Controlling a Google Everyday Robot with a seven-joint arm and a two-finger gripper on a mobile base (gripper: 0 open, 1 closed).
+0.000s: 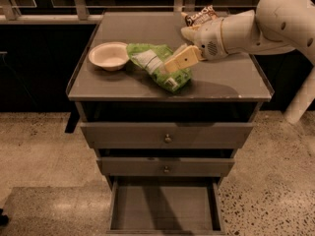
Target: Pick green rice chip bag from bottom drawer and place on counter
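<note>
The green rice chip bag lies flat on the counter, just right of a white bowl. My gripper hangs over the bag's right half, with one cream finger slanting down onto the bag. The jaws stand apart and the bag rests on the counter by itself. The bottom drawer is pulled out at the foot of the cabinet, and its grey inside shows nothing in it.
A white bowl stands at the counter's left. A brown-and-cream chip bag lies at the back right, behind my wrist. The two upper drawers are shut. My arm reaches in from the right. Speckled floor surrounds the cabinet.
</note>
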